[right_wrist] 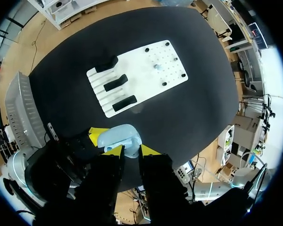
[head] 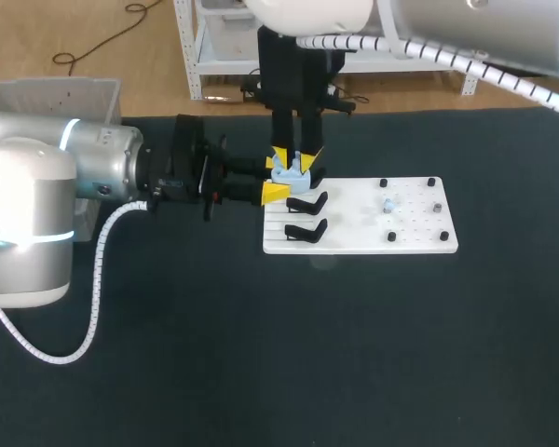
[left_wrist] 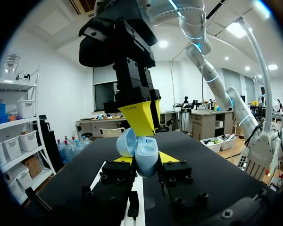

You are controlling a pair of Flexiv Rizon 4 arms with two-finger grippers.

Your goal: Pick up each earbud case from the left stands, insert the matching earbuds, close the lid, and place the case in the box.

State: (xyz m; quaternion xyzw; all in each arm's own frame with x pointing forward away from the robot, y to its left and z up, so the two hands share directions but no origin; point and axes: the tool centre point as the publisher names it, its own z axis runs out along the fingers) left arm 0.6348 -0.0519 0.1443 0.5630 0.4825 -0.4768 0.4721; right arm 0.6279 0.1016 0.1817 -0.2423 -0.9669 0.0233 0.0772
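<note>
Right now the case (left_wrist: 146, 155), pale blue with its lid swung open, sits between the two yellow tips of the left gripper (head: 276, 179). Both tips press on its lower half from opposite sides, so that gripper is closed on it at roughly the case's width. In the head view the case is at the far left corner of the board (head: 415, 237), and in the right wrist view it looks raised clear of the board. The left arm comes in level from the left, while the right arm comes down from the far side. The right gripper (head: 294, 160) meets the case from above, just where lid and body part. Whether it grips the case, holds something small, or only touches it, I cannot tell. The white board lies right of centre on the black table (head: 261, 354). Three black stands (right_wrist: 115, 83) sit in a row on its left part, all bare. On the right part, among the peg holes, lie two earbuds (head: 389, 205), one pale and one darker, well apart and too small to see clearly. The grey box (head: 51, 86) stands at the table's far left corner, behind the left arm.
</note>
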